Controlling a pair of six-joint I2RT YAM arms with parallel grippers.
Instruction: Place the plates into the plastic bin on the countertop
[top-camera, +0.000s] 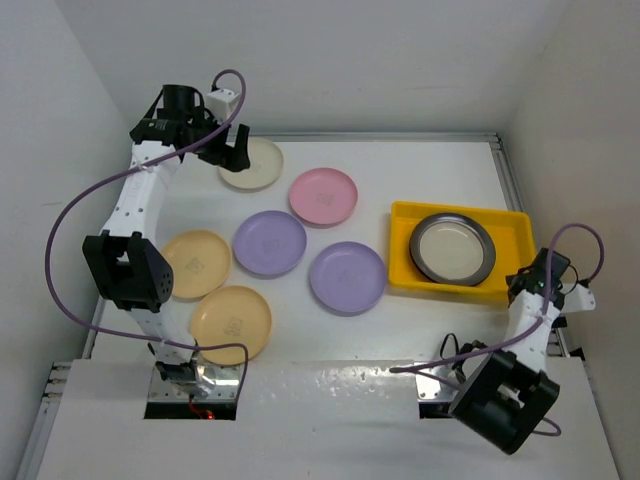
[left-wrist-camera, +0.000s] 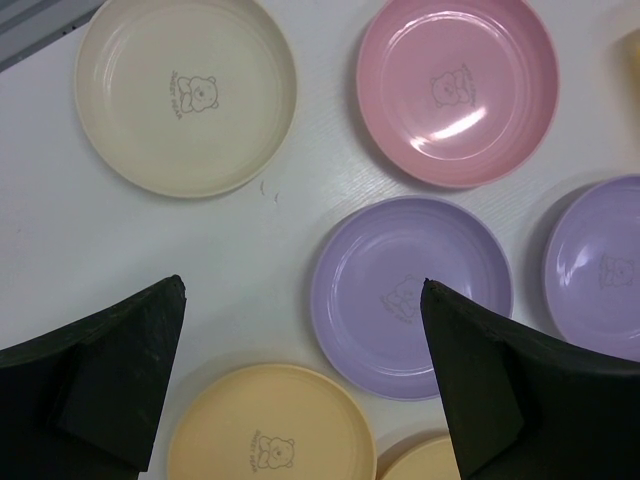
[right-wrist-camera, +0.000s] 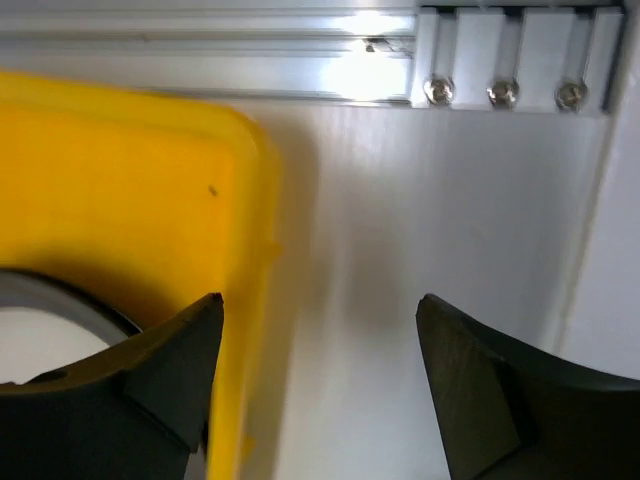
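Note:
The yellow plastic bin (top-camera: 402, 250) sits on the right of the white countertop (top-camera: 430, 180) and holds a silver metal-rimmed plate (top-camera: 452, 248). I cannot tell if a second one lies under it. On the countertop lie a cream plate (top-camera: 257, 165), a pink plate (top-camera: 323, 196), two lavender plates (top-camera: 269, 243) (top-camera: 347, 277) and two tan-yellow plates (top-camera: 196, 263) (top-camera: 231, 323). My left gripper (top-camera: 232, 152) is open and empty, high above the cream plate's left edge. In the left wrist view my left gripper (left-wrist-camera: 302, 285) frames the cream plate (left-wrist-camera: 185, 95), the pink plate (left-wrist-camera: 457, 88), a lavender plate (left-wrist-camera: 412, 295) and a tan-yellow plate (left-wrist-camera: 270, 425). My right gripper (top-camera: 524, 284) is open and empty over the bin's near right corner. In the right wrist view my right gripper (right-wrist-camera: 319, 300) straddles the bin's wall (right-wrist-camera: 240, 250).
Metal edge rails (top-camera: 505, 170) run along the countertop's back and right side, close to the bin; one rail (right-wrist-camera: 300, 40) shows in the right wrist view. White walls enclose the left, back and right.

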